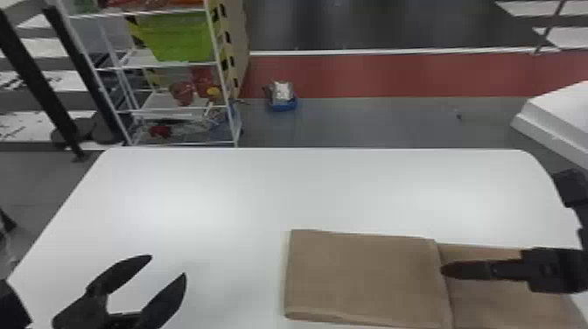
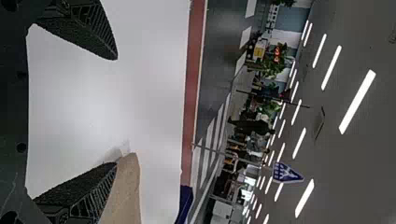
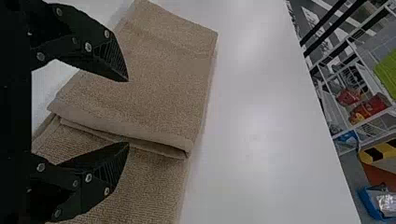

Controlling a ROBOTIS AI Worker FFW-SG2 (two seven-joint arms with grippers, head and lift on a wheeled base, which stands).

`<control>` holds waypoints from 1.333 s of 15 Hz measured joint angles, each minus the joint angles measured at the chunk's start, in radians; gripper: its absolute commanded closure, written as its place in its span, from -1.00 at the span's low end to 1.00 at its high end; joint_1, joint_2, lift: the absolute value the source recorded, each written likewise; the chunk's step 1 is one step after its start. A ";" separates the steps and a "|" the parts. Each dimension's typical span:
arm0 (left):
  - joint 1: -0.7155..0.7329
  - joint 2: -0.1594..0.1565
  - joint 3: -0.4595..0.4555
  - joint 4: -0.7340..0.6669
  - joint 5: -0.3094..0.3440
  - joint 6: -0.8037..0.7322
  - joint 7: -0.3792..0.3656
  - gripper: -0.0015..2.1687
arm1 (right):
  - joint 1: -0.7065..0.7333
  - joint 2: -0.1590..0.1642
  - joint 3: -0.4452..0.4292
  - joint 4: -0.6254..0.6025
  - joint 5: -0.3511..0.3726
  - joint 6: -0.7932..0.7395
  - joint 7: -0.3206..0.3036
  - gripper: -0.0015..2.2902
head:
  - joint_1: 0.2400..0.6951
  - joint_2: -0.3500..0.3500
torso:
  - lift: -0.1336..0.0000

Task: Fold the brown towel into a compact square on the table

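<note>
The table (image 1: 262, 188) holds the towel (image 1: 363, 275), seemingly beneath the right fingers (image 1: 466, 270).

The towel (image 1: 367, 271) is plain brown against the white desk (image 1: 227, 192). The fingers (image 1: 122, 272) at lower left are black. In the upper left, a white rack (image 1: 221, 74) carries a lime-green bin (image 1: 181, 39); across the upper right, a floor band (image 1: 393, 74) is brick red.
</note>
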 measured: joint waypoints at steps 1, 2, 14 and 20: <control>0.000 0.000 0.000 0.000 0.000 0.000 0.000 -0.93 | -0.002 -0.001 0.005 0.000 0.005 0.000 0.000 -0.73 | 1.00 0.18 | -0.85; 0.000 0.000 0.001 0.000 0.001 0.000 0.000 -0.93 | -0.003 -0.002 0.013 0.002 0.012 0.000 0.000 -0.72 | 1.00 0.19 | -0.85; 0.000 0.000 0.007 0.003 0.005 -0.003 -0.003 -0.93 | -0.104 0.002 0.175 0.181 0.108 0.000 0.000 -0.48 | 1.00 0.27 | -0.85; 0.000 0.000 0.007 0.004 0.005 -0.003 -0.003 -0.93 | -0.133 0.006 0.201 0.212 0.122 0.000 0.000 -0.48 | 1.00 0.28 | -0.85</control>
